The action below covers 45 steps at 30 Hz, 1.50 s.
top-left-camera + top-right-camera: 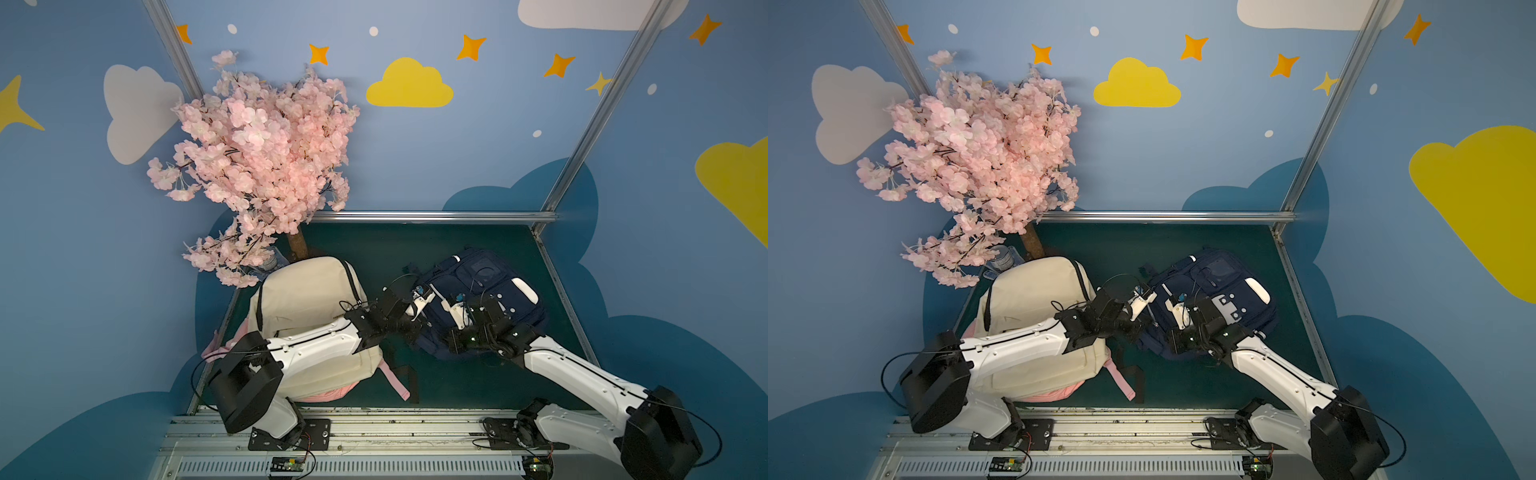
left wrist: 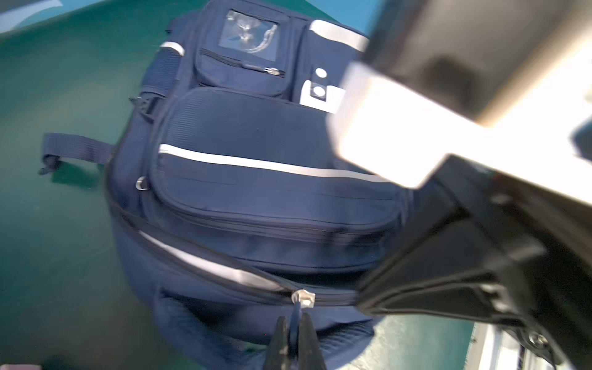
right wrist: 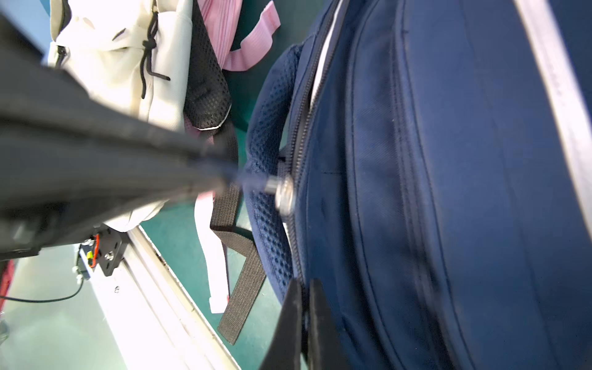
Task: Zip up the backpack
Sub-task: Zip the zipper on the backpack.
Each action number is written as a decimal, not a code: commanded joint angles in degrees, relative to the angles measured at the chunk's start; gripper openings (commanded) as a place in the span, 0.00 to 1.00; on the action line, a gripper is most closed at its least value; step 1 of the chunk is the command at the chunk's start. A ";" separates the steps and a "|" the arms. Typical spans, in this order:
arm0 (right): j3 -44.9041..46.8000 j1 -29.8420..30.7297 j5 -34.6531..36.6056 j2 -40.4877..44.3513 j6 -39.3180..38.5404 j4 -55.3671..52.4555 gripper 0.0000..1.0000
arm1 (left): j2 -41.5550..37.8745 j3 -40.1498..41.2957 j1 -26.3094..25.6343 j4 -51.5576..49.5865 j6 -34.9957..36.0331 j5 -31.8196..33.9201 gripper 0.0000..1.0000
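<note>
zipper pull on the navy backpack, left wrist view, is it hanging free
No, the left gripper is shut on the zipper pull, right at the navy backpack's silver slider.

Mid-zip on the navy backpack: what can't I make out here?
Zipper track past the zipper slider: left wrist view, the right arm covers it.
What the right hand pinches, if anything: right wrist view, motion blur at the contact.
Zipper slider in both top views: too small to find.
</note>
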<state>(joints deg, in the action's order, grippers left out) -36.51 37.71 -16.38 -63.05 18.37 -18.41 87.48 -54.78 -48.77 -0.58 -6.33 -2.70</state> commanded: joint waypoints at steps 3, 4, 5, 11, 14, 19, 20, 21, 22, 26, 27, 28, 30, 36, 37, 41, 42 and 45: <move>1.40 2.92 2.21 3.72 2.28 -7.24 0.00 | 4.31 -3.76 4.74 1.04 -0.50 6.00 0.02; 1.38 3.66 2.77 4.34 2.59 -7.82 0.00 | 5.27 -4.37 5.51 0.89 -0.50 6.21 0.02; 1.44 4.21 3.29 4.91 2.88 -8.39 0.00 | 6.07 -4.91 6.06 0.84 -0.54 6.45 0.02; 2.10 5.71 6.24 8.64 4.58 -11.37 0.00 | 8.83 -7.47 8.66 0.75 -0.37 5.91 0.02; 3.86 5.54 6.71 10.15 3.34 -8.89 0.00 | 7.33 -6.91 6.15 2.09 2.23 4.55 0.02; 4.95 3.38 4.01 8.78 4.21 -1.39 0.33 | 2.48 -4.24 1.08 5.76 0.39 2.54 0.02; 4.96 2.56 2.24 7.98 4.49 0.34 0.36 | 1.93 -4.83 0.21 4.38 -0.80 3.58 0.02; 5.01 1.84 0.42 6.88 4.90 2.18 0.39 | 1.31 -5.96 -1.30 2.71 -1.45 4.93 0.02; 4.92 1.51 -0.83 5.93 5.62 3.76 0.41 | 0.62 -6.50 -3.07 2.34 -1.37 6.08 0.02; 4.61 1.40 -3.07 3.58 5.95 8.91 0.46 | -0.22 -7.61 -6.30 2.65 -2.41 6.18 0.02; 4.51 1.39 -2.55 3.17 5.81 9.12 0.46 | -0.47 -7.57 -6.65 2.97 -2.72 6.13 0.02; 4.27 1.33 -1.79 2.88 5.80 8.65 0.45 | -0.68 -7.45 -6.81 3.24 -2.81 6.13 0.02; 4.16 1.22 -1.67 2.73 5.23 7.52 0.34 | -0.91 -7.42 -6.68 3.72 -2.99 6.41 0.02; 5.10 2.80 -3.65 6.15 4.53 3.13 0.03 | 0.62 -7.95 -1.24 2.84 -2.75 6.12 0.02; 5.69 3.04 -3.60 7.18 4.74 2.96 0.01 | 1.03 -8.09 0.12 2.91 -2.96 5.49 0.02; 8.25 3.87 -3.94 12.08 5.57 2.77 0.00 | 4.10 -9.73 4.42 3.33 -2.40 3.06 0.02; 8.66 4.09 -4.02 13.30 5.69 2.77 0.00 | 5.06 -10.17 5.18 3.64 -2.34 2.40 0.02; 9.46 5.05 -4.18 15.99 5.56 2.64 0.00 | 7.63 -11.74 7.35 4.40 -3.15 0.31 0.02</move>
<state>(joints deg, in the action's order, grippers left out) -27.88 41.30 -17.43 -49.69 23.62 -13.45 93.23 -64.03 -44.51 0.10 -9.41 -3.49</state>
